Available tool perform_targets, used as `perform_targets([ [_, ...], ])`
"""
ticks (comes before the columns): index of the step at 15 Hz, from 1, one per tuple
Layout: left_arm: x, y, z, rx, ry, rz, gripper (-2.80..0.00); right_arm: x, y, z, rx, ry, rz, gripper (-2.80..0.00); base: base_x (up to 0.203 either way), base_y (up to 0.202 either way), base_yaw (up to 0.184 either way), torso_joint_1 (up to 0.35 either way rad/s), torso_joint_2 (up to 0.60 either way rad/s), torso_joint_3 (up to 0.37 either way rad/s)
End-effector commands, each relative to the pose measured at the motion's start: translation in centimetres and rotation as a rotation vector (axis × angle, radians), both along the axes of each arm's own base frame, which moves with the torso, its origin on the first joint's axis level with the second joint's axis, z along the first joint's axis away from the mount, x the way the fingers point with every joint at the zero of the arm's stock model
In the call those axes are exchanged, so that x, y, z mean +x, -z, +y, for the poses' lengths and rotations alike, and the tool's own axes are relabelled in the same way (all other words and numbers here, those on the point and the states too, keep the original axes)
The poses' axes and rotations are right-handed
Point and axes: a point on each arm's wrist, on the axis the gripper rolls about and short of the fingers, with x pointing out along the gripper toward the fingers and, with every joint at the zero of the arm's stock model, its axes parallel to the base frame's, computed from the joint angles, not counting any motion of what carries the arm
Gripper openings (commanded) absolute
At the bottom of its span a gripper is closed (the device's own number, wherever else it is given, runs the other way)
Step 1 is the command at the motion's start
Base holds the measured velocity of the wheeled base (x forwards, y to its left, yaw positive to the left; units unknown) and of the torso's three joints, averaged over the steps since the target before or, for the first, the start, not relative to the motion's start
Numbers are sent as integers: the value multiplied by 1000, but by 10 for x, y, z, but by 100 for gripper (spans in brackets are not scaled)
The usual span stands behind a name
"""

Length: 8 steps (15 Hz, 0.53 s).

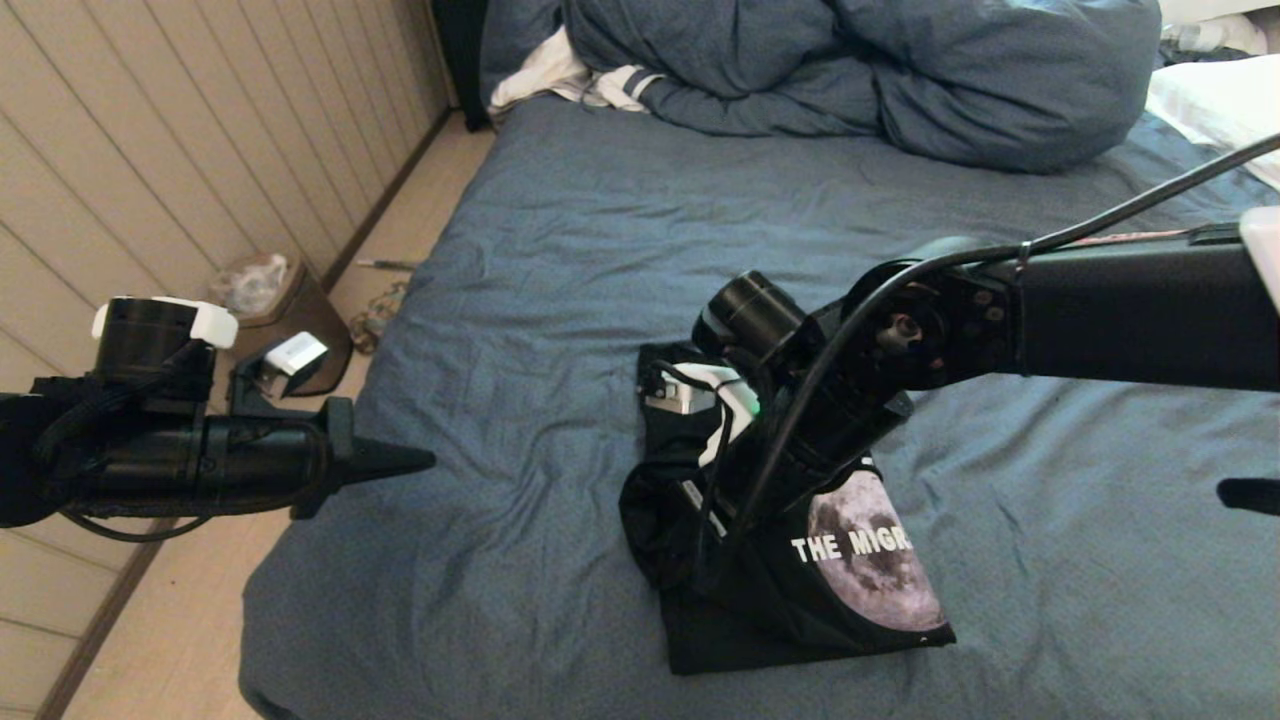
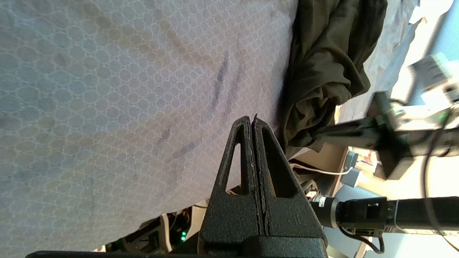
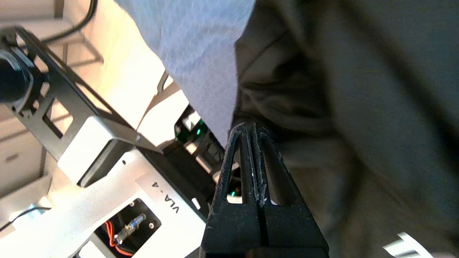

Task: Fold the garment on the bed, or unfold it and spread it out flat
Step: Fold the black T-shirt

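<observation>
The garment [image 1: 860, 560] is a black T-shirt lying crumpled on the bed [image 1: 600, 250], with its moon print and white lettering facing up at the near right. Its left part is bunched into dark folds [image 2: 322, 71]. My right arm [image 1: 1100, 310] reaches over it from the right and hides its middle. My right gripper [image 3: 251, 125] points down at the bunched edge [image 3: 358, 107], where black cloth meets blue sheet [image 3: 200, 43]. Its fingers are shut, with no cloth seen between them. My left gripper [image 1: 425, 460] is shut and empty, hovering over the bed's left edge, well left of the shirt [image 2: 252, 120].
A bulky blue duvet [image 1: 850, 70] is heaped at the bed's far end, with a white stripe-cuffed cloth [image 1: 560, 80] at its left and a white pillow [image 1: 1220, 100] at the far right. A waste bin [image 1: 280, 310] stands on the floor left of the bed, beside the panelled wall.
</observation>
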Motion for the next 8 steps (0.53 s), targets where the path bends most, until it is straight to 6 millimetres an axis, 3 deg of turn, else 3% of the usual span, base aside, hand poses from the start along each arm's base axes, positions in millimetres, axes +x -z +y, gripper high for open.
perform_targets([
  [1,0,0,0,-4,2,3,-280,-1,-21,-17,35,35,-45,-280,0,0,0,0,0,0],
  [4,1,1,0,-4,2,6,-280,1,-40,-51,55,113,-87,-280,0,0,0,0,0,0],
  [8,2,3,0,-3,4,11,-280,-4,-11,-63,-16,130,7,-280,0,0,0,0,0,0],
])
